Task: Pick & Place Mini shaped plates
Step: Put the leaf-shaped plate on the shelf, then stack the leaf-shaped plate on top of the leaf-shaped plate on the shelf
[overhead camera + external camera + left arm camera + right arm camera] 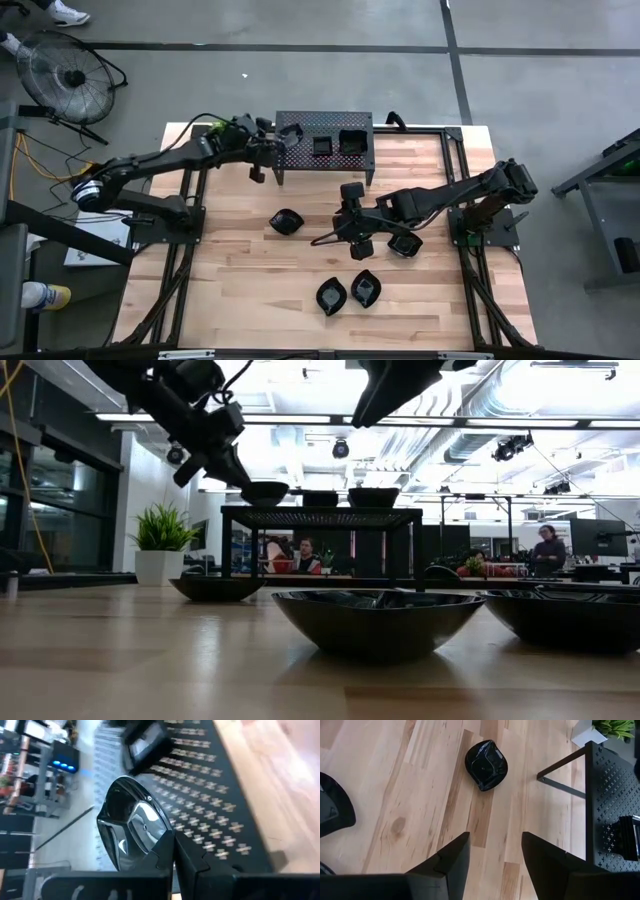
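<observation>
Left end effector [172, 851] is clamped on a roundish mini plate [131, 827], holding it over the perforated stand [325, 147] at 12 o'clock on your desk [230, 280]. Two square plates [338, 143] sit on that stand. Right end effector [492, 852] hangs at centre with fingers apart and bare, above the wood. You have four more plates [347, 291] lying around it, one at 9 o'clock, one just beside it at 3 o'clock, two at 6 o'clock.

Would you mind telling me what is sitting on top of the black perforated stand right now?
Two square mini plates rest on the perforated stand. The left gripper holds a third plate over its left end; whether it touches is hidden.
</observation>
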